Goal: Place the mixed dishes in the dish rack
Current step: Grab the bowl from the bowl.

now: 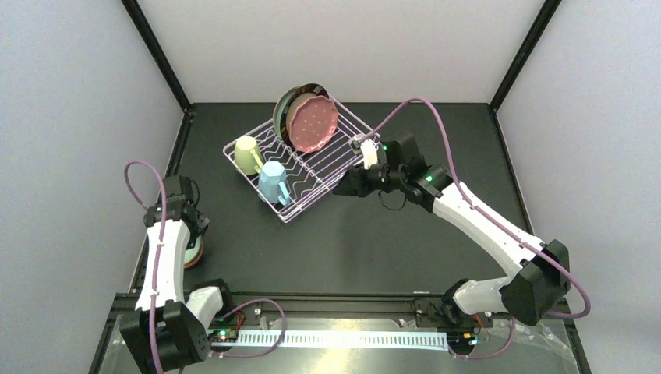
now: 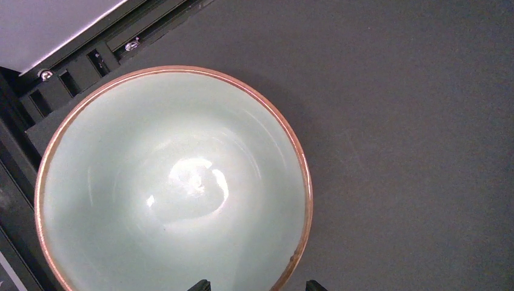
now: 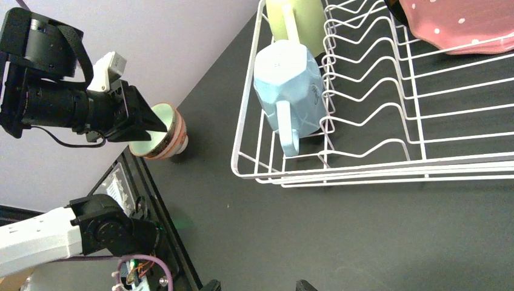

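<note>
left claw [image 2: 257, 285]: jaws wide, empty, above round glossy mint bowl [image 2: 176, 182] with coppery rim, at table's 8 o'clock. right claw [image 3: 257, 285]: jaws wide, empty, over matte black table [image 3: 363, 242]. white wire rack [image 3: 245, 103] at 12 o'clock holds faceted blue mug [image 3: 285, 79], green mug [image 1: 248, 154], speckled pink plate [image 1: 312, 123] on edge.

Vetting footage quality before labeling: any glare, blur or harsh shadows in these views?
Left wrist: bright glare patch inside the bowl, otherwise sharp. Right wrist: crisp, light blue mug in focus, soft shadows. Top external: even light, pink speckled plate clear, no glare.
</note>
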`<state>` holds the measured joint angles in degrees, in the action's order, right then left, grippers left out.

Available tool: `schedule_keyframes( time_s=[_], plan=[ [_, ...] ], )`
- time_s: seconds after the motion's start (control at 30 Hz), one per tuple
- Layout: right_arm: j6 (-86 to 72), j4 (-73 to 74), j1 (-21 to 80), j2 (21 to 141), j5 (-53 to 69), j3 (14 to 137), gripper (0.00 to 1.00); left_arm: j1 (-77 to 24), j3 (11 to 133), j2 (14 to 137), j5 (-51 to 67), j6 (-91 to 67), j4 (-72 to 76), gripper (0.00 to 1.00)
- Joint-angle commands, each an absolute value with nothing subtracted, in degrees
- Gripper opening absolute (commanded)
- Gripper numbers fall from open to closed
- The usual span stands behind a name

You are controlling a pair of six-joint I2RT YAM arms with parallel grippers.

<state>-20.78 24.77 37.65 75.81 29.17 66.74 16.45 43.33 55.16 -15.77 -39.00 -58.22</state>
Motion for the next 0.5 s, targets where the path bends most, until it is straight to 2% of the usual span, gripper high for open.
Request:
schedule_keyframes(
  time_s=[0.0,0.47],
  plan=[
    [-19.4,23.2,36.5,77.0,30.7,66.7,0.7,17.0,44.0,57.4,-15.8,-39.3,-56.0,0.89],
    [-19.7,21.8,34.5,79.7,32.6,66.8,0.7,17.0,44.6,65.1,-15.3,-39.1,-53.3,0.9]
  ],
)
